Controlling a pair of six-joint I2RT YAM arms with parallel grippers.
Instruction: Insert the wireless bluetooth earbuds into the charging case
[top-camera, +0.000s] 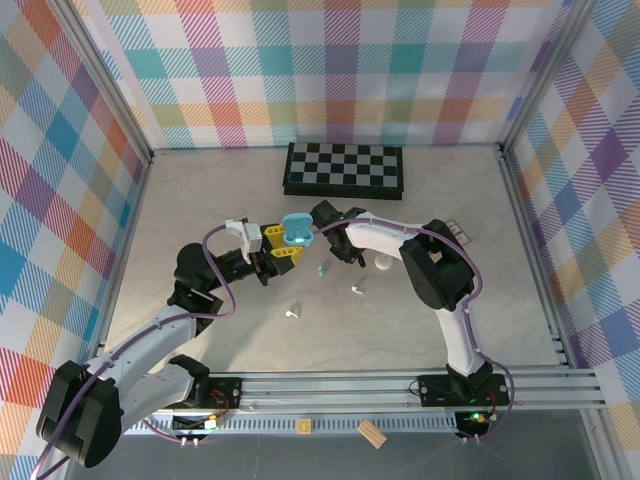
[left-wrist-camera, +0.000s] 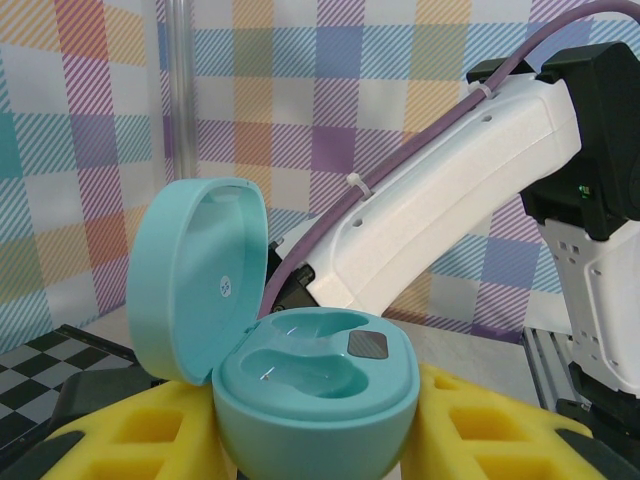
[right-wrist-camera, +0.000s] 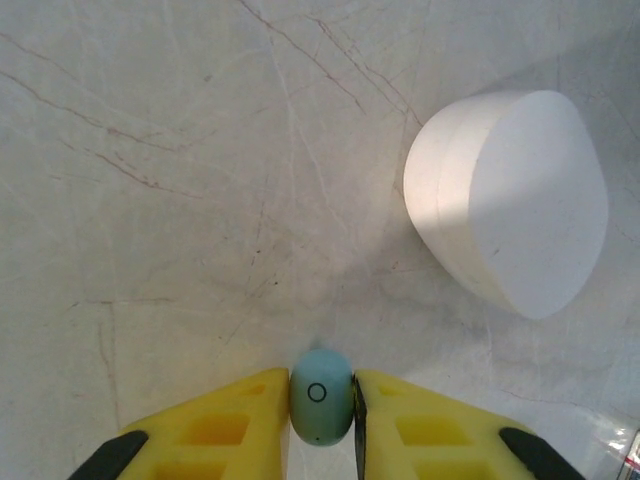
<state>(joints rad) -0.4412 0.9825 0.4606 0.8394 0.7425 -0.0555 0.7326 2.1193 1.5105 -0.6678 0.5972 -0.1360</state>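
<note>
Right tool (right-wrist-camera: 322, 415): light blue earbud (right-wrist-camera: 320, 392) pinched between jaws, near their tips.

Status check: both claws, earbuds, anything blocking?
Left claw shut on teal charging case, lid open, both wells empty. Right claw pinching light blue earbud. White case beside it, apart, not blocking.

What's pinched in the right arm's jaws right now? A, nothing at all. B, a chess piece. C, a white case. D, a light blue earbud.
D: the right wrist view shows a light blue earbud squeezed between the yellow jaws, with the white case lying apart from them.
</note>
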